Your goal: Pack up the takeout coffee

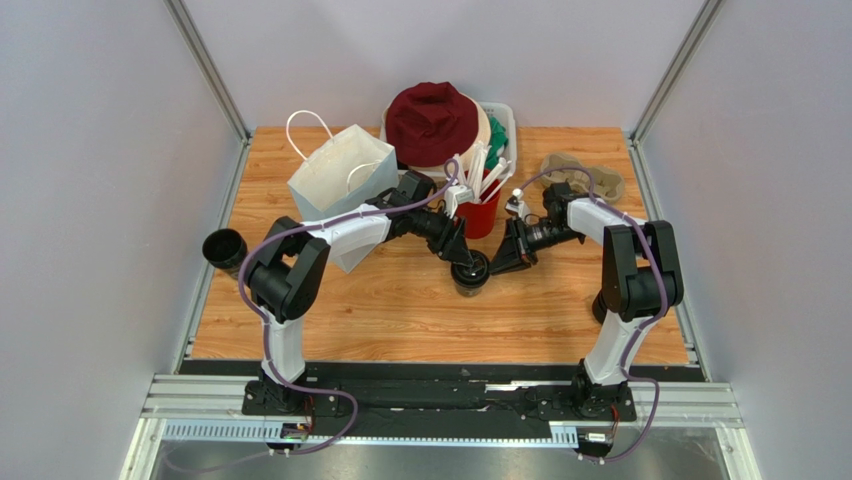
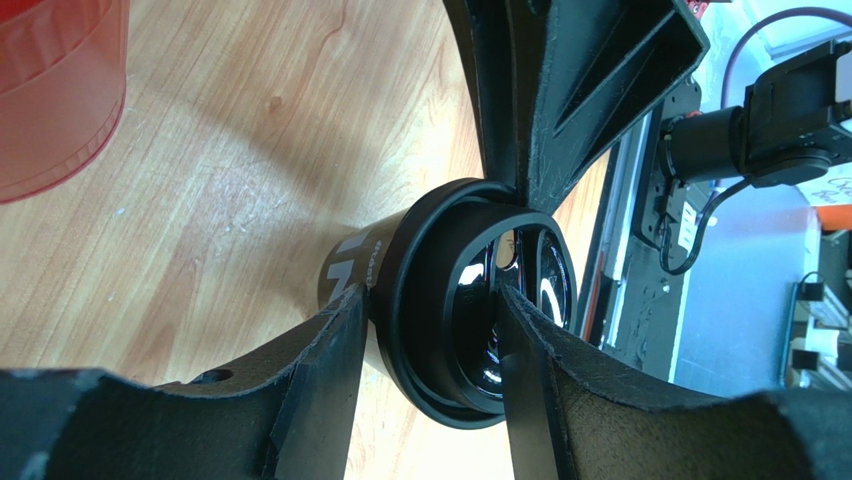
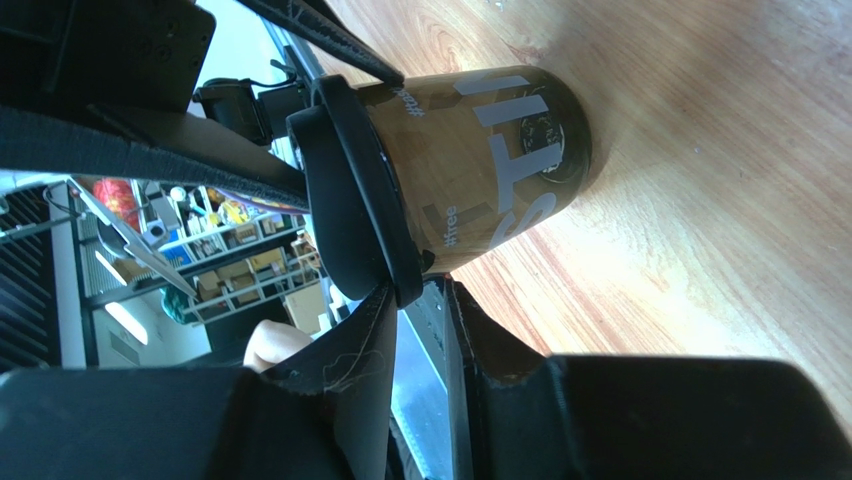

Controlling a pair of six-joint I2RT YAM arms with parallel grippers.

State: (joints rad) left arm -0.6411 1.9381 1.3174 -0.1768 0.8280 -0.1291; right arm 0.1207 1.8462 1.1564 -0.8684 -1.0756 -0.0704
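Observation:
The takeout coffee (image 1: pixel 470 276) stands upright on the wooden table, a brown cup with white lettering (image 3: pixel 490 160) under a black lid (image 2: pixel 430 230). My left gripper (image 1: pixel 462 262) (image 2: pixel 430 300) is shut on its top edge, one finger against the cup wall below the lid rim and the other lying in the lid's recessed top. From the other side my right gripper (image 1: pixel 496 262) (image 3: pixel 420 295) has its jaws a narrow gap apart. The lid rim sits at their tips, with one finger (image 3: pixel 365 335) touching it.
A red cup (image 1: pixel 480 213) (image 2: pixel 50 90) stands just behind the coffee. A white paper bag (image 1: pixel 340 172) is at the back left, and a lidless black cup (image 1: pixel 225 248) at the left edge. A maroon hat (image 1: pixel 432 120) covers a white bin. A cardboard carrier (image 1: pixel 583 176) lies back right.

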